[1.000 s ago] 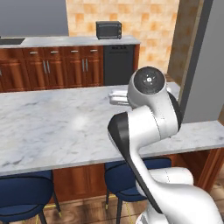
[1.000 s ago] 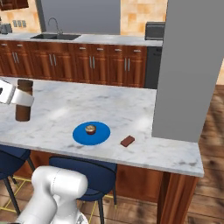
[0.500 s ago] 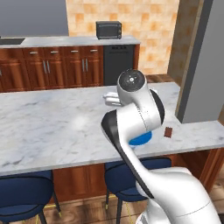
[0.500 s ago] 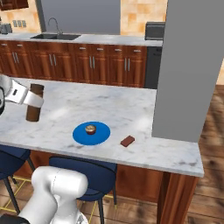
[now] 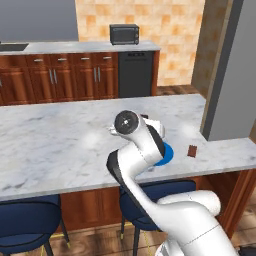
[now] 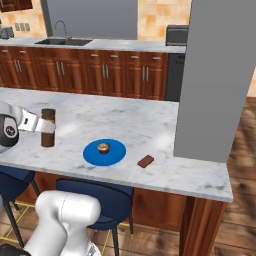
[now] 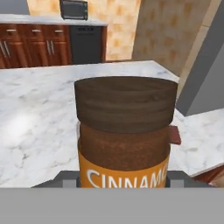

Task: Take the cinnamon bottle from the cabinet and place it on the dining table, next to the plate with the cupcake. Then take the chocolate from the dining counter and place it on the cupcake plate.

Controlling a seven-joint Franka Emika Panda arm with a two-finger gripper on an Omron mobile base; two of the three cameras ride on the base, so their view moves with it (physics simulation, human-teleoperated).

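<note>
My gripper (image 6: 44, 127) is shut on the cinnamon bottle (image 6: 48, 137), a dark brown cylinder with a tan band. The bottle is upright over the dining table (image 6: 125, 117), its base still well above the marble, left of the blue plate (image 6: 116, 155). The cupcake (image 6: 103, 148) sits in the plate's middle. To the plate's right, on the stone, lies the chocolate (image 6: 145, 161). In the hand view the cinnamon bottle (image 7: 124, 131) looms close, with the chocolate (image 7: 175, 134) peeking past its right side. In the left base view my arm hides the bottle; the plate (image 5: 165, 154) and chocolate (image 5: 192, 151) show beside it.
A wide grey column (image 6: 215, 75) rises from the table's right end, just past the chocolate. Blue stools (image 6: 107, 197) stand under the near edge. Lower cabinets with a sink (image 6: 62, 40) and a toaster oven (image 5: 124, 34) line the far wall. A wall cabinet's corner (image 6: 15, 4) shows top left.
My gripper has carried the cinnamon bottle rightward toward the blue plate and lowered it partway to the tabletop. Plate, cupcake and chocolate have stayed put.
</note>
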